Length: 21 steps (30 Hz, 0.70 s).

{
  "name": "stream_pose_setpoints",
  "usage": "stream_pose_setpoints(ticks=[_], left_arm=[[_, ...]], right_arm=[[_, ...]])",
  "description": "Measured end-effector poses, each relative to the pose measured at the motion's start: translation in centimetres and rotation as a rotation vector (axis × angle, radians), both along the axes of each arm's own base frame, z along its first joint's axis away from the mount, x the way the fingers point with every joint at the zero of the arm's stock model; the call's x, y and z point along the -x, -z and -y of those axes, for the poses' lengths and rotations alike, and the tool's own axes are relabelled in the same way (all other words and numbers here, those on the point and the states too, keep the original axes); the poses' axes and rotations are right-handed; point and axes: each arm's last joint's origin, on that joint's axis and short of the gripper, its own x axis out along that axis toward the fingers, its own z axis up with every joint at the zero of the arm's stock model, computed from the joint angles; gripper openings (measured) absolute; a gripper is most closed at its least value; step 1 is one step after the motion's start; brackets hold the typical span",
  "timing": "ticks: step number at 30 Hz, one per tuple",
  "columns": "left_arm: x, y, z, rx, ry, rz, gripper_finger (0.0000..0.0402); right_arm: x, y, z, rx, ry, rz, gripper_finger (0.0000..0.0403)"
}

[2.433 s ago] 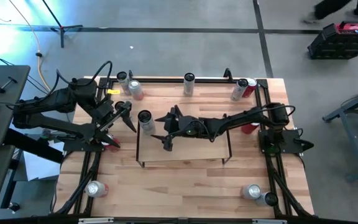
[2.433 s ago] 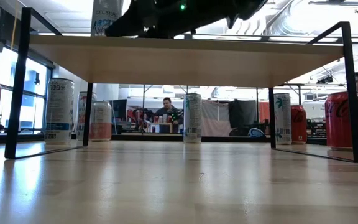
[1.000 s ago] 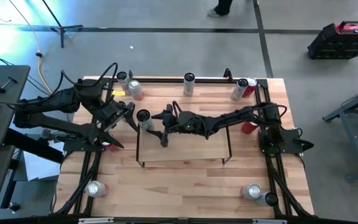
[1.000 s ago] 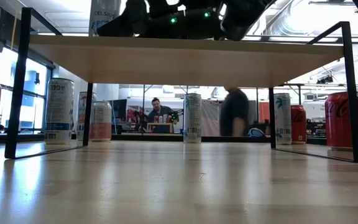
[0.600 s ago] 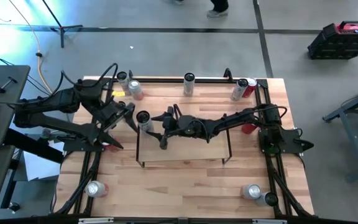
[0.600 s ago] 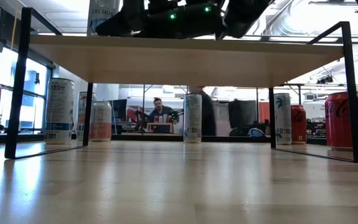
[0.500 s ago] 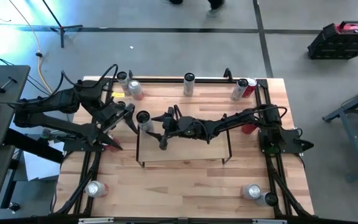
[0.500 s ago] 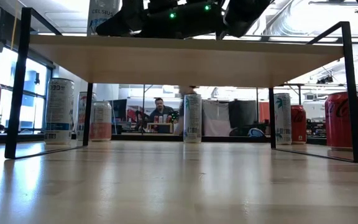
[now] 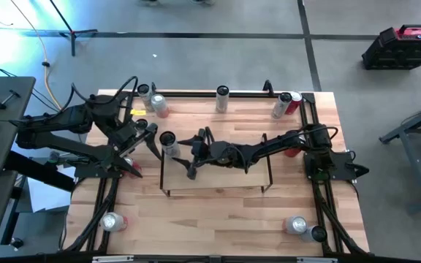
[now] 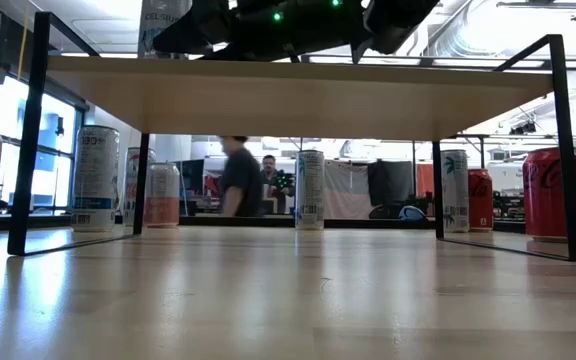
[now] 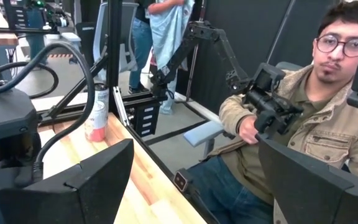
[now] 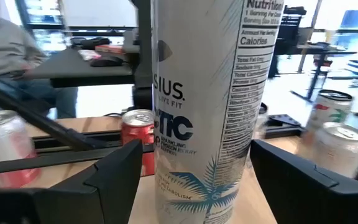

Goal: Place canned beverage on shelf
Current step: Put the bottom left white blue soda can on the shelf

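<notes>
While my right arm reaches across the shelf point(image 9: 218, 175) toward the left of the overhead frame, my right gripper point(image 9: 183, 148) sits just beside the tall white can point(image 9: 169, 141) that stands upright on the shelf's upper-left corner. My right wrist view confirms it: the can point(image 12: 207, 106) fills the middle of the frame, with my two dark fingers point(image 12: 107, 180) spread on either side and daylight showing between the left finger and the can wall, so nothing is pinched. My read: the can is already on the board and standing on its own, and the spread lets me clear it without tipping it. It stands close to the black wire end frame, so any sideways brush could knock it off the edge. From desk level the can point(image 10: 165, 14) shows only as a sliver above the board at upper left, my arm dark over the shelf top. My left gripper point(image 9: 142, 136) hangs over the desk point(image 9: 218, 219) just left of the shelf, near the can but apart from it; in its own view the fingers point(image 11: 98, 180) stand wide and empty, looking off the desk at a seated person point(image 11: 303, 130) in a tan jacket. Other cans line the desk's rim: a row along the top edge point(image 9: 222, 98), and some at the lower corners point(image 9: 110, 222).
</notes>
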Motion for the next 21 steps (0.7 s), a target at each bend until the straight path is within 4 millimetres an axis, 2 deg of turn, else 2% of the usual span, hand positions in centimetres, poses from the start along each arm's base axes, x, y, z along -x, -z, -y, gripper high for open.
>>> stream_pose_setpoints(ticks=[8,14,21], left_arm=[[0.4,-0.2,0.0,0.003,-0.001,0.01,0.0337],[0.5,-0.2,0.0,0.002,-0.001,0.011,0.0337],[0.5,-0.2,0.0,0.002,-0.001,0.011,0.0337]], right_arm=[[0.2,-0.5,1.0,-0.064,-0.101,-0.029,0.031],[0.4,-1.5,1.8,0.015,-0.174,-0.029,0.034],[-0.3,-3.4,3.2,0.033,-0.25,0.025,0.0344]])
